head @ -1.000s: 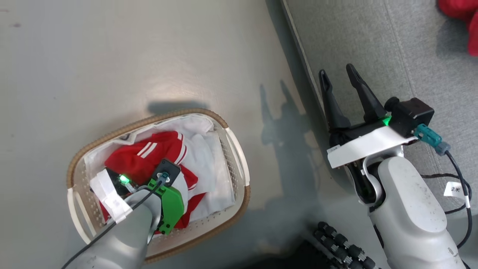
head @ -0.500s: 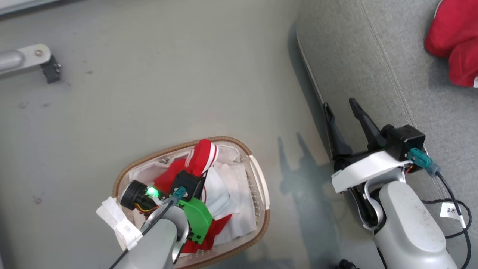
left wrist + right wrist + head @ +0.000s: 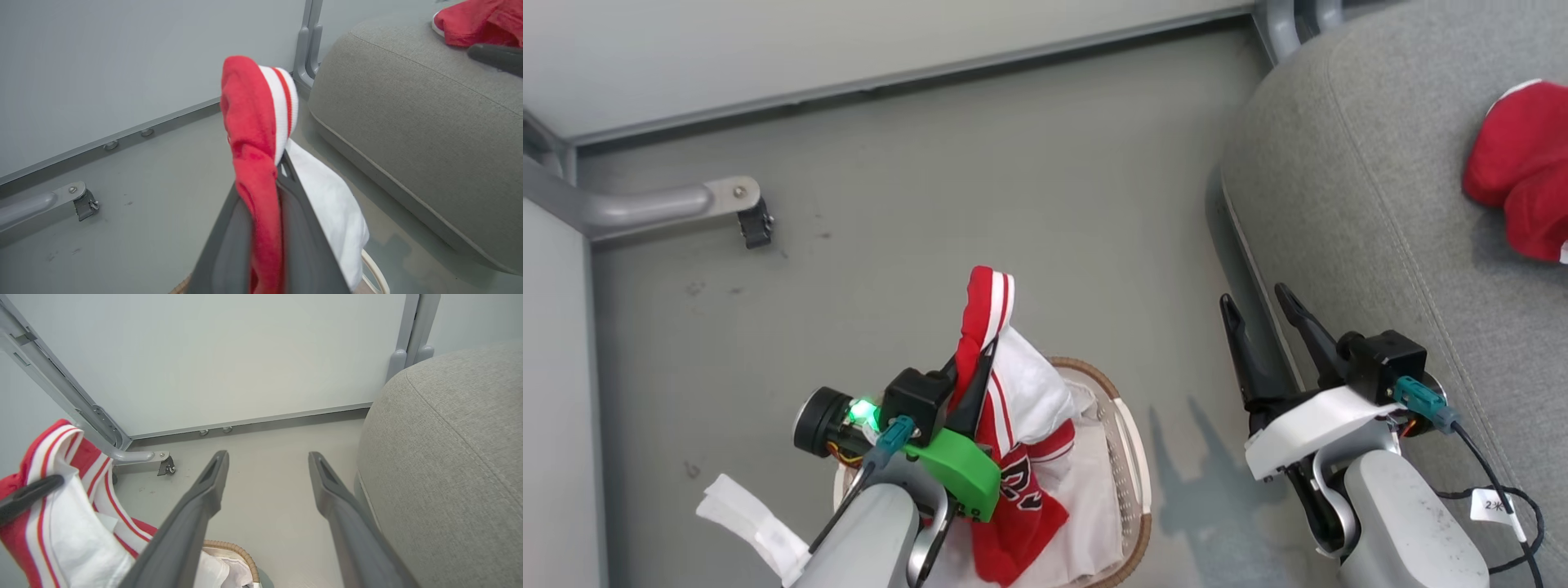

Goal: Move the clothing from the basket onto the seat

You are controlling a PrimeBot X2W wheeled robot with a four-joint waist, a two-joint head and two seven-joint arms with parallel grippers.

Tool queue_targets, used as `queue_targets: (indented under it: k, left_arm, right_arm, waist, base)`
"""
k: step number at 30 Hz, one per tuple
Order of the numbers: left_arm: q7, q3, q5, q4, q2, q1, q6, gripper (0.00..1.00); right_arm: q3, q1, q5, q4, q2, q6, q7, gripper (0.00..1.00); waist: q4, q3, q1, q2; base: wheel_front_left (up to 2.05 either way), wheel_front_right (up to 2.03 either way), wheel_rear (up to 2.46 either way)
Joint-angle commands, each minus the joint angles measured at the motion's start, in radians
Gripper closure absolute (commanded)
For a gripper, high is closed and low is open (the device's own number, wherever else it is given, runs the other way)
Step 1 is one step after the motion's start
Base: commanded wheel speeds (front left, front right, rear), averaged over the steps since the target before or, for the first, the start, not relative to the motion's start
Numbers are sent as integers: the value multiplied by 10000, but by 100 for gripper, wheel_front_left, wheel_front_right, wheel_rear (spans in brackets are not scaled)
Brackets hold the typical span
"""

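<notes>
My left pincer [image 3: 972, 367] is pinched narrow on the red clothing [image 3: 984, 318] and holds it above the basket [image 3: 1134, 457]. The piece's long axis runs along my fingers. Its white-striped band sticks up past my fingertips, and the rest hangs down inside the basket's rim. White fabric [image 3: 1033, 384] bulges beside it; I cannot tell whether it belongs to the same piece. My right pincer [image 3: 1254, 296] stands wide, holding nothing, just beside the seat's edge. A second red garment [image 3: 1515, 163] lies on top of the seat.
</notes>
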Motion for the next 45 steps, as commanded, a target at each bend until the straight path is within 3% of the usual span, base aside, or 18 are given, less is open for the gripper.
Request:
queue_targets:
  k: [1, 11, 20, 26, 28, 29, 30, 35, 45]
  left_arm:
    - [-37, 159, 37, -271, 16, 300, -27, 100]
    - [-38, 923, -163, -2075, 12, 641, -87, 100]
    - [-37, 827, -141, -3055, 13, 174, -125, 100]
    - [-37, 661, -291, -3407, 13, -123, -21, 100]
    - [-38, 570, -389, -3487, 13, -191, 12, 100]
    - [-38, 391, -424, -3535, 13, -271, 34, 100]
    - [-37, 336, -381, -3523, 14, -307, 41, 100]
    - [-37, 102, -490, -3411, 12, -385, 78, 100]
    - [-37, -634, -887, -3605, 12, -651, 222, 100]
  right_arm:
    - [2, 199, -88, 48, -45, -11, -22, 0]
    - [97, 714, -48, 136, -43, -11, -22, 0]
    - [387, 1187, -77, 150, -42, -11, -22, 0]
    - [1453, 1140, 18, -176, -42, -11, -22, 0]
    - [2153, 1000, 100, -367, -38, -11, -22, 0]
    - [3160, 774, 302, -801, -191, -11, -22, 0]
    - [3535, 707, 408, -946, -293, -11, -22, 0]
    - [4778, 93, 967, -1417, -513, -11, -22, 0]
    - [5396, -1311, 841, -472, -279, -11, -22, 0]
  waist:
    - [281, -610, 0, 0]
    - [399, -1336, 0, 0]
    - [558, -1791, 0, 0]
    - [672, -1902, 0, 0]
    - [722, -1915, 0, 0]
    - [818, -1897, 0, 0]
    - [858, -1890, 0, 0]
    - [1038, -1856, 0, 0]
    - [1610, -1647, 0, 0]
  base:
    - [0, 0, 0]
    - [0, 0, 0]
    - [0, 0, 0]
    - [0, 0, 0]
    - [0, 0, 0]
    - [0, 0, 0]
    - [0, 0, 0]
    - [0, 0, 0]
    - [0, 0, 0]
